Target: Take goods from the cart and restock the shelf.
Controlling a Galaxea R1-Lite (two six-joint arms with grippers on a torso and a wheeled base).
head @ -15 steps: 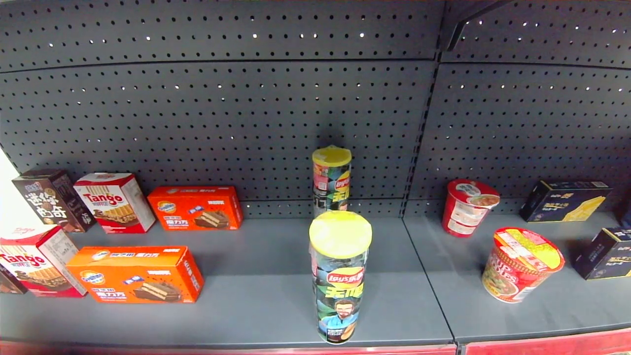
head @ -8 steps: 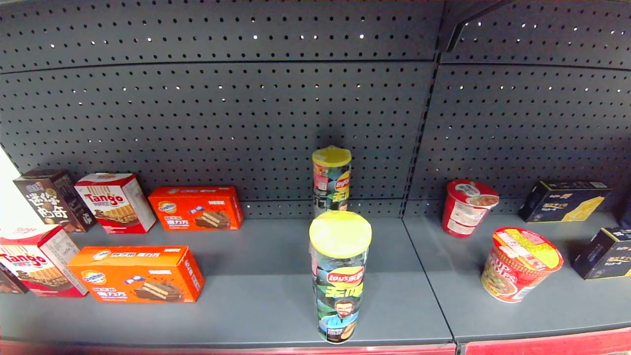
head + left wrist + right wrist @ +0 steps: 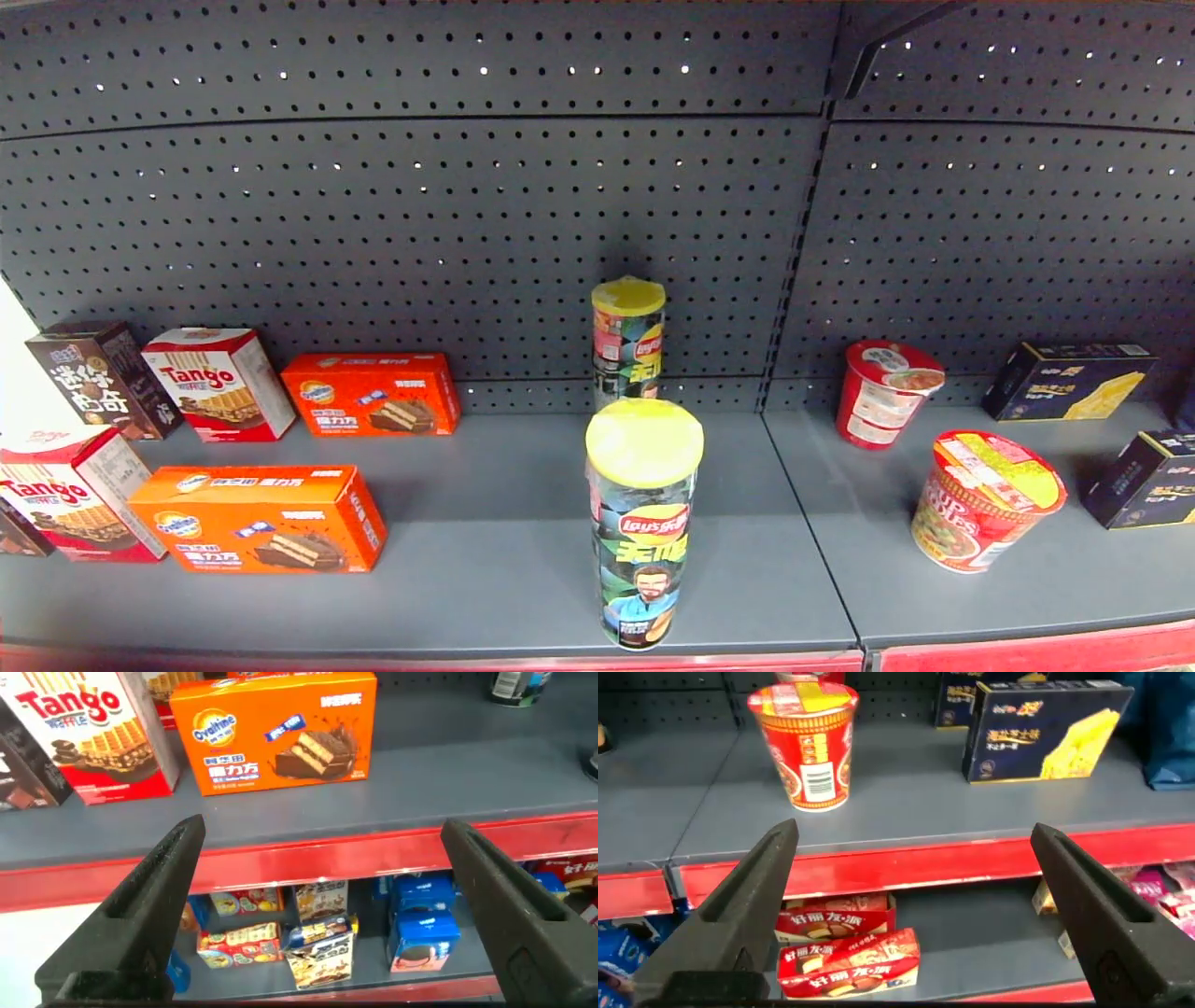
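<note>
The left hand and right hand are both gaping wide, holding nothing. The shelf is lying straight ahead of each. An orange box is standing beyond the left hand and a noodle cup beyond the right.

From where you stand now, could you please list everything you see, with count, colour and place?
chip cans: 2, yellow lids, mid shelf, one behind the other
orange boxes: 2, orange, left of the cans, one front, one back
wafer boxes: 2, red and white, left of the orange boxes
brown boxes: 2, dark brown, far left end
cup noodles: 2, red, right of the cans
navy boxes: 2, navy and yellow, far right
shelf: 1, grey, red front edge
goods below: several, mixed colours, lower shelf
left gripper: 1, black, open, before the shelf's left part
right gripper: 1, black, open, before the shelf's right part
</note>
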